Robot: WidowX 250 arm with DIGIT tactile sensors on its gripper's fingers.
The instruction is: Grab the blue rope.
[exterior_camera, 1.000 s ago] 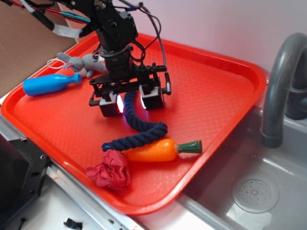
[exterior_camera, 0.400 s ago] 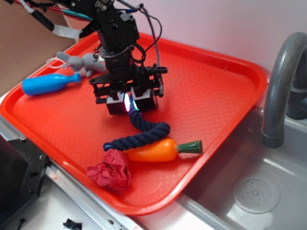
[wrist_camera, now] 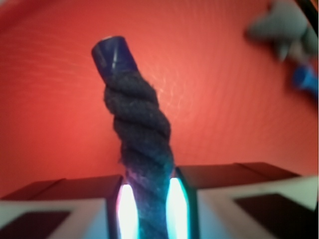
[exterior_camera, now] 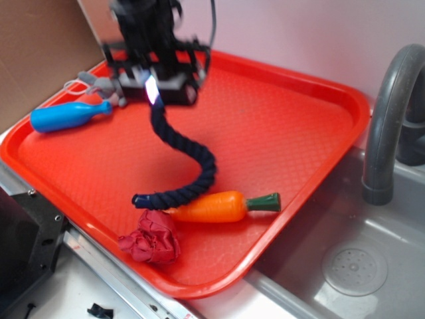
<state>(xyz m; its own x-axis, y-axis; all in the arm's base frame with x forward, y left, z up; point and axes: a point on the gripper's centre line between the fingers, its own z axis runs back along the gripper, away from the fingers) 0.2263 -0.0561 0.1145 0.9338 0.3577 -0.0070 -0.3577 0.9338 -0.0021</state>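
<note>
gripper: the gripper (exterior_camera: 154,85) was above the red tray (exterior_camera: 292,113), a little left and back of its middle, blurred in the exterior view, its jaws clamped on the blue rope (exterior_camera: 192,156).
rope: one end was pinched between the lit pads (wrist_camera: 175,209); the rest hung in a curve, and its far end lay on the tray just beside the toy carrot (exterior_camera: 219,207) and the crumpled red cloth (exterior_camera: 151,238).
step: the grab looked made and the lift under way.
next move: it would call for a firm hold while rising until the trailing end clears the tray.
hard to see: the arm was cut off at the top edge; a grey plush toy (exterior_camera: 93,83) was partly hidden; the light blue bottle (exterior_camera: 66,117) lay near the left edge; in the wrist view the rope's capped tip stuck out past the jaws.
</note>
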